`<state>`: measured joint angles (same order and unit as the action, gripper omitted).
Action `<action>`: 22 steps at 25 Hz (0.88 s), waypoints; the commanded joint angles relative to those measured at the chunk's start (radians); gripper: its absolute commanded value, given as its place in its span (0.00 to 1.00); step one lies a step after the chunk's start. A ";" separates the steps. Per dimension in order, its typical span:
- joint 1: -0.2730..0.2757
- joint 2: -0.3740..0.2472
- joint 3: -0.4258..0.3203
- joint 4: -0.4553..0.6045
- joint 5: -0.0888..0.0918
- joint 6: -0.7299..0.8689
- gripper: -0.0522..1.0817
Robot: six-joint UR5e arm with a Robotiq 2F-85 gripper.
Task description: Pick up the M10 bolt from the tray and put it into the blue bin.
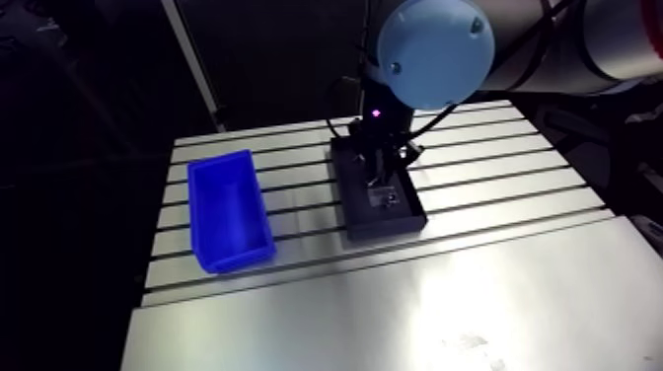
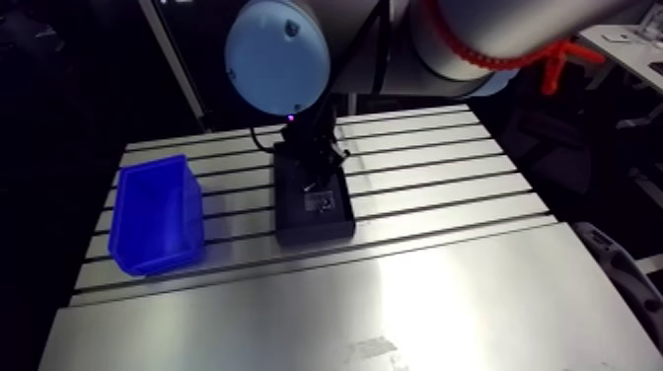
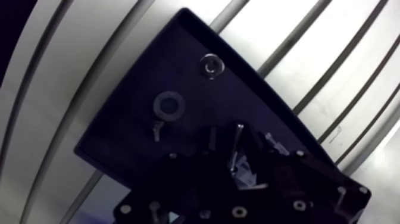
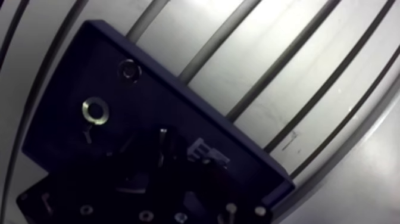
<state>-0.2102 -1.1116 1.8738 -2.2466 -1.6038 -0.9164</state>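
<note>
Gripping state: my gripper (image 3: 235,148) sits low in the tray (image 3: 122,140); I cannot tell whether it is clenched.
M10 bolt (image 3: 238,134): probably the pale shank at my gripper, mid-tray.
Method: centre on the shank, avoid the washer (image 3: 168,106), lift vertically.
Blue bin (image 1: 229,212): apart from the tray, at the table's side edge.

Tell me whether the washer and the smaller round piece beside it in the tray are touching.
Apart. The wrist view shows the washer and the smaller round piece lying separately, with bare dark tray floor between them.
</note>
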 commanded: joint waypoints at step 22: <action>-0.002 -0.004 0.000 -0.002 -0.002 0.002 0.69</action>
<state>-0.2114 -1.1152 1.8739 -2.2482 -1.6051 -0.9150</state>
